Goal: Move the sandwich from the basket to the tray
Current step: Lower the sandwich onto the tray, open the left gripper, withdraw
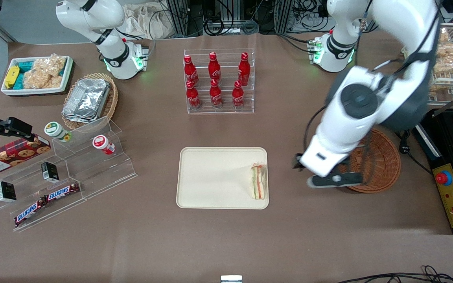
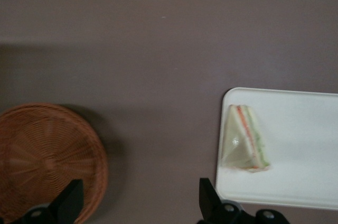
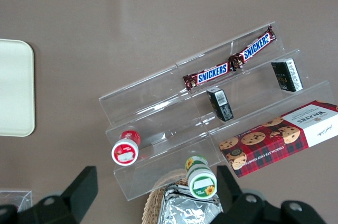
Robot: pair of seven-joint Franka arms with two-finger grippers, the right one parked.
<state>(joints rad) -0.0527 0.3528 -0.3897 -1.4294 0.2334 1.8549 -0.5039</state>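
Observation:
The wrapped triangular sandwich (image 1: 258,181) (image 2: 244,139) lies on the cream tray (image 1: 210,173) (image 2: 301,123), close to the tray's edge that faces the working arm's end. The reddish-brown wicker basket (image 1: 382,163) (image 2: 42,155) sits on the table beside the tray and shows nothing inside; the arm covers part of it in the front view. My gripper (image 1: 321,173) (image 2: 140,192) hovers above bare table between the tray and the basket. It is open, its black fingers (image 2: 207,195) spread wide with nothing between them.
A clear rack of red cola bottles (image 1: 218,80) stands farther from the front camera than the tray. Toward the parked arm's end are an acrylic stand with Snickers bars (image 1: 47,200), a tan basket of foil containers (image 1: 89,100) and a white snack bin (image 1: 37,74). A control box (image 1: 452,196) lies next to the basket.

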